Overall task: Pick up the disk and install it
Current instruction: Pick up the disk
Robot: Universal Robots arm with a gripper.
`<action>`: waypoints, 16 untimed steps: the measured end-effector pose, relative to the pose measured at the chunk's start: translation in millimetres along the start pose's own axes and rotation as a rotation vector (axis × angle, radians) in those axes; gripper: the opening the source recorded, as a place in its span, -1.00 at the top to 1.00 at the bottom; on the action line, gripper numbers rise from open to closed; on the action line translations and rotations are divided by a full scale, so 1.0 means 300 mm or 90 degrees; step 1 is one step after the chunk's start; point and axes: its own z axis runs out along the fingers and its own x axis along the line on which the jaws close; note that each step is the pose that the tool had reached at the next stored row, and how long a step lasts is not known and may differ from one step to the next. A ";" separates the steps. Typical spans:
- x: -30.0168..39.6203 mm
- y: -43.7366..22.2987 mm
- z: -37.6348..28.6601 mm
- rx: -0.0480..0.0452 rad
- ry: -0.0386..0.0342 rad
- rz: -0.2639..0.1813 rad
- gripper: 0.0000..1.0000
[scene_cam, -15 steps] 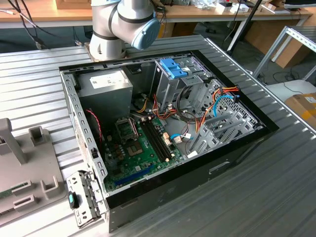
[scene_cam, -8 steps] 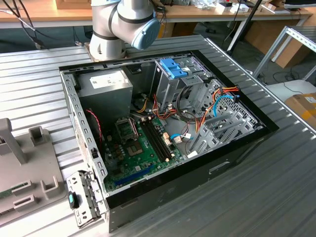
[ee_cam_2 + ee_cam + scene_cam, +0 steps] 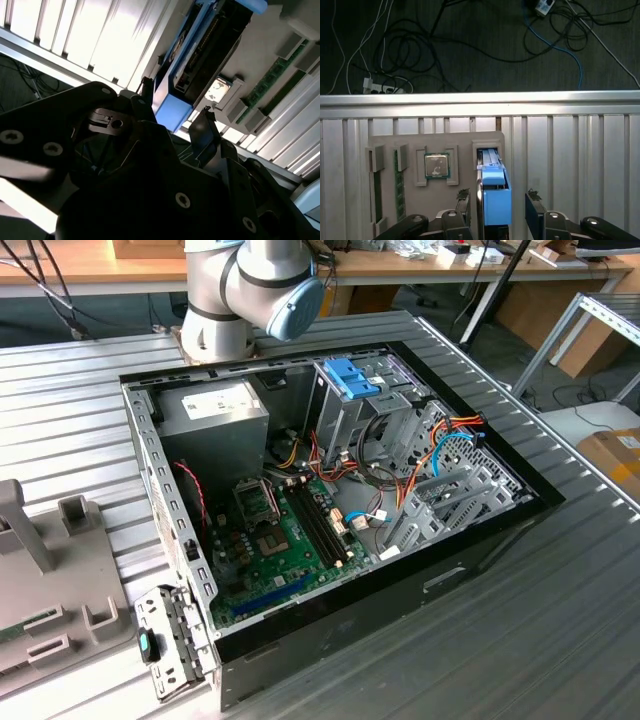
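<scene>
1. Two thin green memory sticks [image 3: 397,185] and one square shiny chip [image 3: 437,165] lie in the grey holder [image 3: 415,200].
2. One flat disk [image 3: 495,190], blue-framed, stands on edge in its slot.
3. The gripper [image 3: 497,197] is spread; its two dark fingers [image 3: 533,200] flank the disk, not touching.

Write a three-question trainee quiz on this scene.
1. True or false: the disk lies flat on the grey holder.
2. Which sits in the holder beside the disk? A) processor chip B) fan C) screwdriver
3. Fill in: the claw has a finger on either side of the disk and is ____.
Key: 1 false, it stands on edge in a slot; 2 A; 3 open.
</scene>
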 end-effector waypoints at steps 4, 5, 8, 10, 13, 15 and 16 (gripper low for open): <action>0.000 0.000 0.018 -0.0001 0.0001 -0.001 -0.11; 0.000 0.000 0.019 -0.0002 0.0001 -0.001 -0.11; 0.000 0.000 0.025 0.0003 -0.0001 -0.001 -0.11; 0.000 0.000 0.029 0.0007 -0.0002 -0.002 -0.11; 0.000 0.001 0.034 0.0009 -0.0001 -0.003 -0.11; 0.000 0.001 0.034 0.0010 -0.0001 -0.003 -0.11; 0.000 0.001 0.035 0.0011 -0.0001 -0.003 -0.11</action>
